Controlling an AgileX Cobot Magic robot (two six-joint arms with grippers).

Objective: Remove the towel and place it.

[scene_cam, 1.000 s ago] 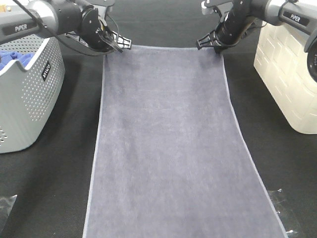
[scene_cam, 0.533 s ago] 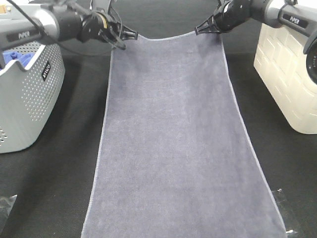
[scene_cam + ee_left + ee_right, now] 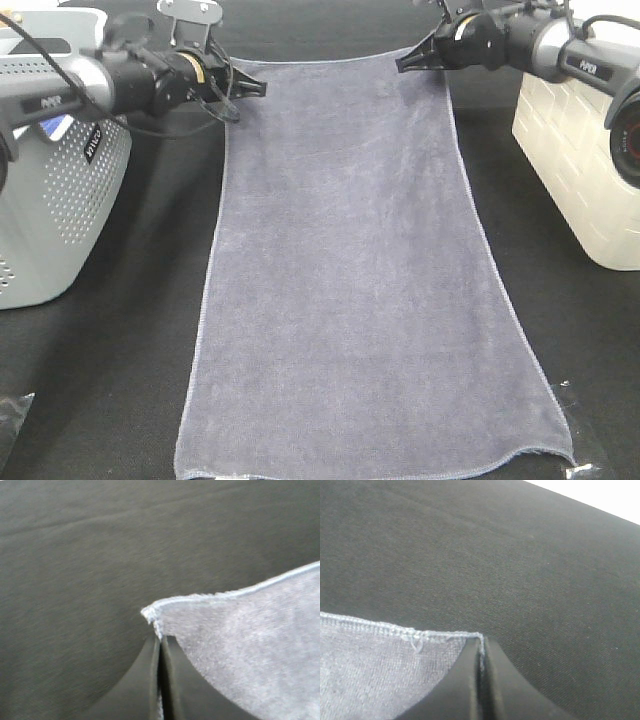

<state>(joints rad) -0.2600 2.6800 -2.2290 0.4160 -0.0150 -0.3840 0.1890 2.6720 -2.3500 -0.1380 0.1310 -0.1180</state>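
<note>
The left gripper (image 3: 252,88) is clamped tight on one far corner of the towel (image 3: 350,280), its two dark fingers (image 3: 145,685) pressed flat together in the left wrist view with the hemmed corner poking out just past the tips. The right gripper (image 3: 405,62) is pinched shut the same way on the other far corner, and the right wrist view shows the stitched hem ending right at its closed fingers (image 3: 470,680). Between them the towel's far edge runs nearly straight across the upper middle of the overhead frame, and the slate-grey cloth spreads down the centre over the black table cover (image 3: 100,380) to its near hem at the bottom edge of the frame. A perforated grey basket (image 3: 50,200) sits at the left, and a cream brick-patterned bin (image 3: 575,170) at the right. To lay the towel well, the two arms should probably travel together at matching height and pace, keeping the far edge taut so no sag or diagonal crease forms. Both grips are shallow, right at the corner tips, so a sudden tug could pull one free. Only let go once the corners are low over the cover, with the near hem lying straight.
</note>
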